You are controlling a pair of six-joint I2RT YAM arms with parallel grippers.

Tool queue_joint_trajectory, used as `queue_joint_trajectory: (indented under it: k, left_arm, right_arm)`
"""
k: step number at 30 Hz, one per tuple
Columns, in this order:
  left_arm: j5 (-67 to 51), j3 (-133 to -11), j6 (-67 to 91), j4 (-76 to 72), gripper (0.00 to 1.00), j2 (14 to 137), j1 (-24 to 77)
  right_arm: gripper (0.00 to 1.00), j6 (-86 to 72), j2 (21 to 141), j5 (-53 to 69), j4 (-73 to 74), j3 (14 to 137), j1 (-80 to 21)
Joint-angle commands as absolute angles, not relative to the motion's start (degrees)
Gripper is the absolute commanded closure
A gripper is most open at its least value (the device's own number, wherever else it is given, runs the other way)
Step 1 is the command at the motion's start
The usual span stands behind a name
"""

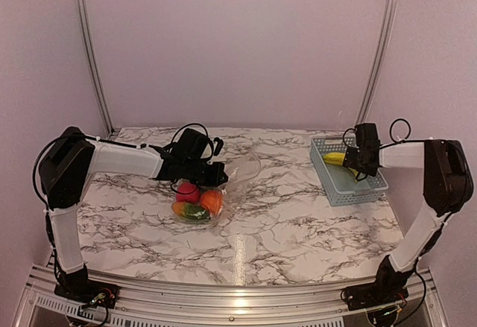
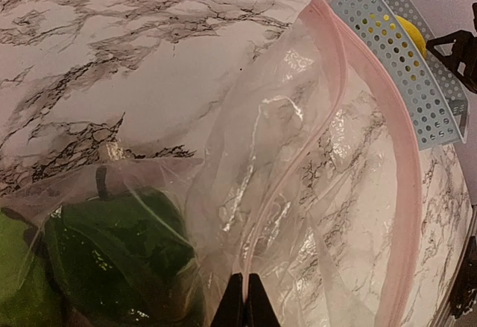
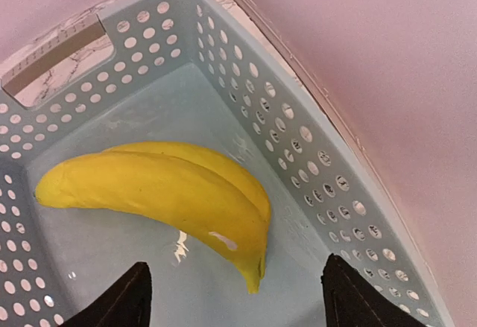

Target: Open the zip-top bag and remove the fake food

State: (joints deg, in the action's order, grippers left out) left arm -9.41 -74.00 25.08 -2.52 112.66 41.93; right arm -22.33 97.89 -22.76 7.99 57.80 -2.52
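Note:
The clear zip-top bag [image 1: 223, 185] lies mid-table with its pink zip strip [image 2: 406, 185] open. It holds a red-pink piece [image 1: 187, 192], an orange piece [image 1: 212, 201] and a green piece [image 1: 197, 212]; the green piece also shows in the left wrist view [image 2: 112, 260]. My left gripper [image 2: 244, 301] is shut on the bag's plastic near the mouth. The yellow banana [image 3: 164, 189] lies in the light blue basket [image 1: 347, 169]. My right gripper [image 3: 235, 297] is open just above the banana, not touching it.
The basket [image 3: 298, 141] stands at the back right, close to the wall. The marble table [image 1: 298, 230] runs to a metal rail at the near edge. Both arm bases sit at the near corners.

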Motion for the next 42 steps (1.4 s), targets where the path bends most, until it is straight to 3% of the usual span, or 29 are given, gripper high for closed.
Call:
queue_joint_trajectory:
  k: [1, 4, 6, 15, 25, 29, 37, 42]
  left_arm:
    - [-10.79, -72.54, 24.17, -2.53, 1.00, 110.09, 41.68]
    - [-11.94, -71.97, 24.06, -3.30, 1.00, 109.16, 41.74]
    - [-12.79, -71.55, 24.08, -4.10, 1.00, 108.63, 41.75]
    - [-14.41, -69.55, 23.62, -7.09, 1.00, 104.51, 42.43]
    - [-11.67, -68.91, 20.24, -4.69, 1.00, 101.61, 43.74]
    - [-11.62, -67.60, 20.04, -5.07, 1.00, 100.55, 43.89]
    - [-11.84, -65.57, 21.48, -7.22, 1.00, 98.74, 43.93]
    - [-13.06, -64.65, 23.27, -9.17, 1.00, 97.86, 43.39]
  right_arm:
    - [0.18, -18.24, 93.48, -17.17, 4.72, 56.87, -2.75]
    - [0.06, -15.80, 90.82, -13.71, 3.00, 56.35, -4.92]
    - [0.03, -14.49, 89.08, -11.34, 2.31, 56.55, -7.12]
    - [0.01, -11.80, 86.15, -3.36, 0.44, 59.91, -23.15]
    - [0.01, -9.79, 84.83, 10.49, -12.90, 57.36, -34.77]
    - [0.09, -9.08, 88.53, 11.96, -13.09, 60.40, -37.45]
    - [0.47, -8.62, 97.37, 15.73, -15.15, 62.38, -40.54]
    - [0.56, -7.32, 101.98, 16.07, -17.12, 61.69, -42.32]
